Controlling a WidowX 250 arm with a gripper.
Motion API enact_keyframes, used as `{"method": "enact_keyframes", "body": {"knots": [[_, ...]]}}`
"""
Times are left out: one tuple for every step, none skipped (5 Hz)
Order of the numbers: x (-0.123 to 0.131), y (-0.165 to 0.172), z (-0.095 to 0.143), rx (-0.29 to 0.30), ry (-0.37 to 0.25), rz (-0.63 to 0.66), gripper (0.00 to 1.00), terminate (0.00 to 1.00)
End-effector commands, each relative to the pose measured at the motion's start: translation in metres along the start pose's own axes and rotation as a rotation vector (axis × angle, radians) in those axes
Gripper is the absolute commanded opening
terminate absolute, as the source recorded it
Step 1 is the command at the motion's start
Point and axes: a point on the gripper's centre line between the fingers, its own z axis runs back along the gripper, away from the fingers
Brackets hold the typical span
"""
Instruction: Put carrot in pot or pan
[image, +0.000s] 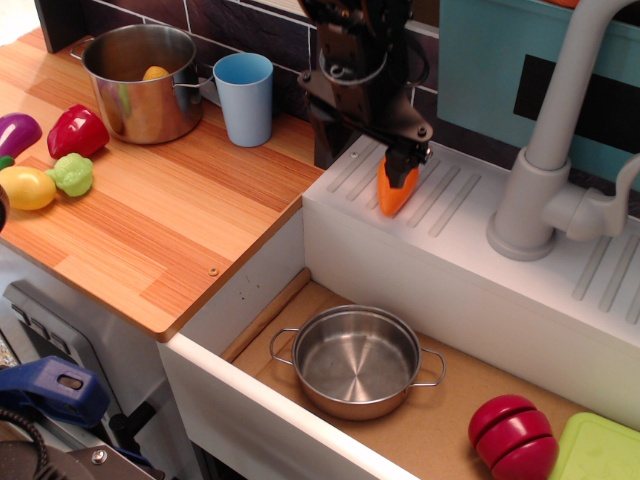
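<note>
The orange toy carrot (393, 198) lies tip-down on the ribbed white drainboard (470, 215) beside the sink. My black gripper (401, 172) comes down from above, and its fingers straddle the carrot's thick upper end and close on it. The shallow steel pan (357, 362) with two wire loop handles stands empty on the sink floor, below and in front of the carrot.
A taller steel pot (140, 70) and a blue cup (244, 95) stand at the back of the wooden counter. Toy vegetables, including a yellow lemon (27, 187) and a red pepper (75, 130), lie at the left. A grey faucet (545, 180) stands to the right. A red toy (512, 435) and a green board (598, 450) lie in the sink.
</note>
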Motion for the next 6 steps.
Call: {"method": "enact_keyframes", "body": {"knots": [[0.017, -0.004, 0.003, 0.012, -0.067, 0.036, 1.0, 0.0], [0.011, -0.004, -0.004, 0.012, -0.089, 0.062, 1.0, 0.0], [0.013, -0.005, -0.01, 0.009, -0.106, 0.068, 1.0, 0.0], [0.012, -0.005, -0.021, -0.01, -0.116, 0.067, 1.0, 0.0], [0.015, -0.003, -0.026, -0.021, -0.118, 0.064, 1.0, 0.0], [0.018, -0.002, -0.035, -0.036, -0.125, 0.065, 1.0, 0.0]]}}
